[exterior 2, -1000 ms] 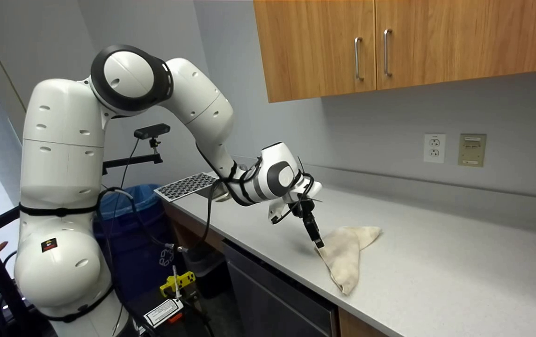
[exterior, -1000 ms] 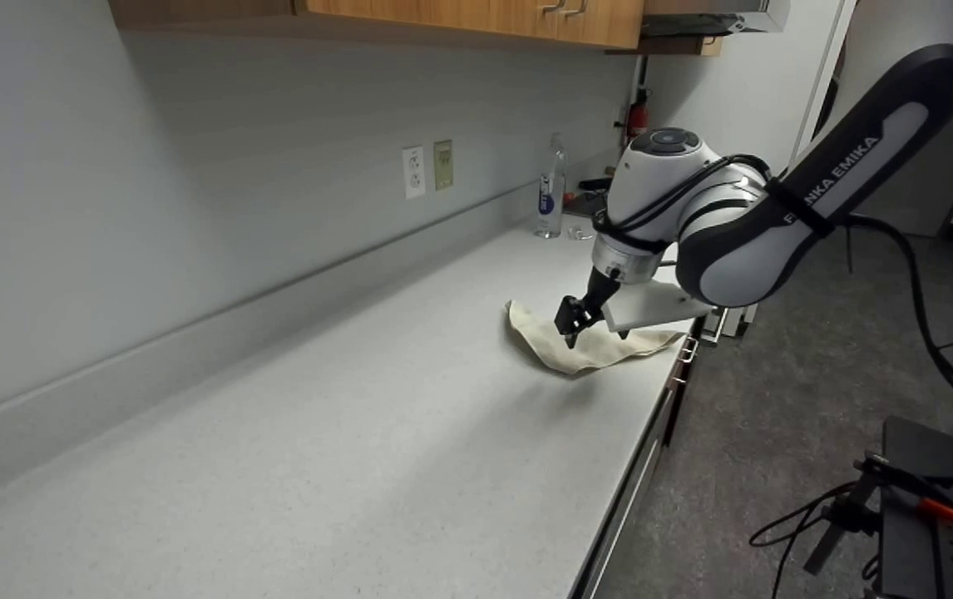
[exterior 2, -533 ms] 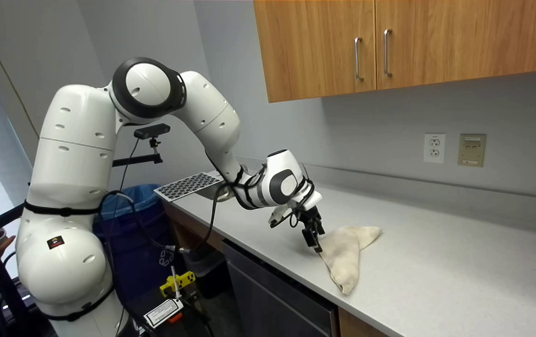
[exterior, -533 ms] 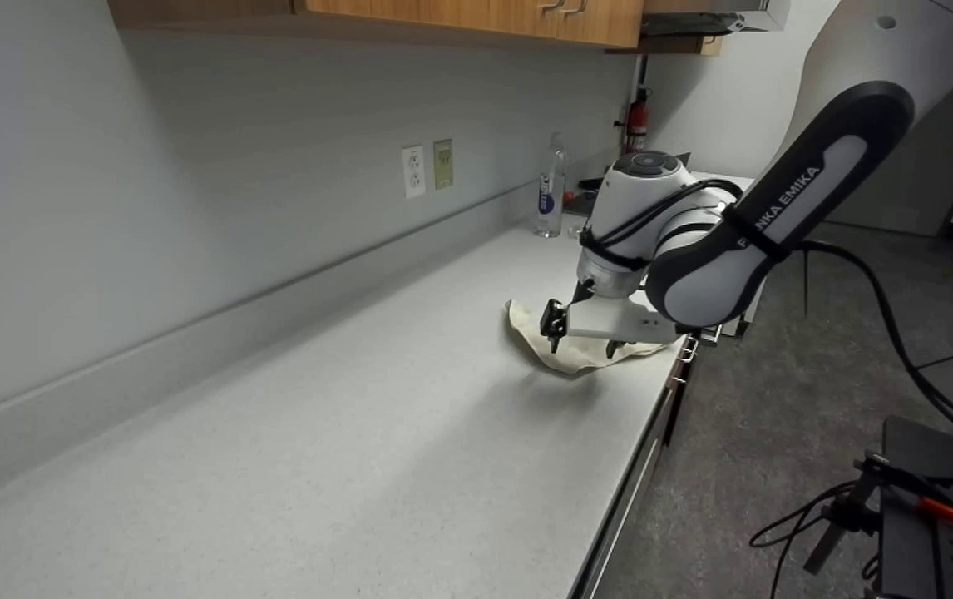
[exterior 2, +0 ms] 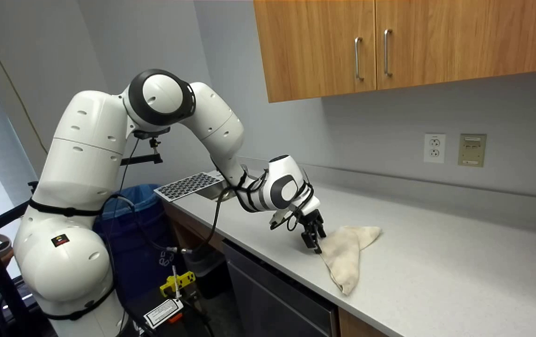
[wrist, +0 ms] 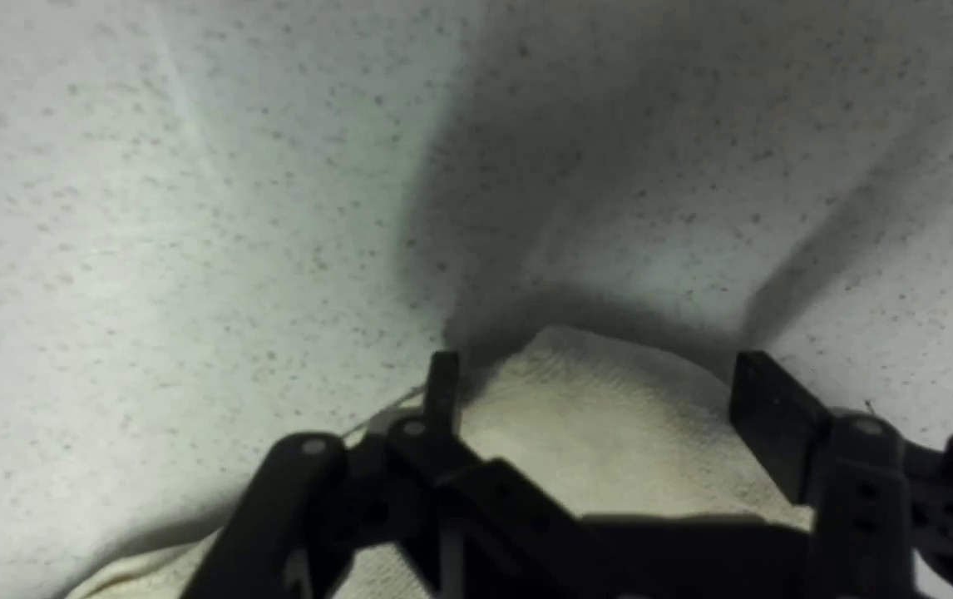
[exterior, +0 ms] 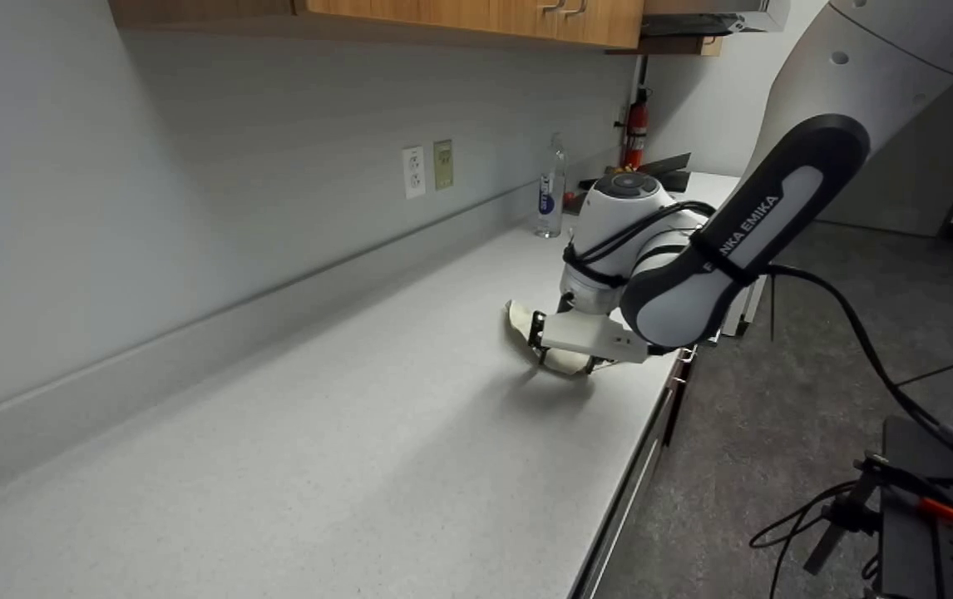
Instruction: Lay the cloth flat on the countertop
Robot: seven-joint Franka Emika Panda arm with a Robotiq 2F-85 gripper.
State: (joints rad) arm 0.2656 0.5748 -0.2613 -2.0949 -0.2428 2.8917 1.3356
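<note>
Lying bunched in rough triangle on counter (exterior 2: pixel 459 281), near front edge: cream cloth (exterior 2: pixel 343 262), not yet flat. Should handle soft, light, limp, unlikely to break or slip. Best hold probably bulging edge, taking upper layer only if doubled. End effector (wrist: pixel 597 362) spread, tips either side of bulge, pinching nothing; contact unclear. Farther out: arm (exterior: pixel 749 226) reads "FRANKA EMIKA", first word partly covered; clear bottle (exterior: pixel 551 191) along counter, label apparently "smart"; white tag (exterior 2: pixel 162 312) near arm's base, print too small to read.

A rumpled cloth (exterior 2: pixel 343 260) is carried by the pale, speckled bench (exterior: pixel 318 466), on which a clear bottle (exterior: pixel 551 195) is also stood upright.
</note>
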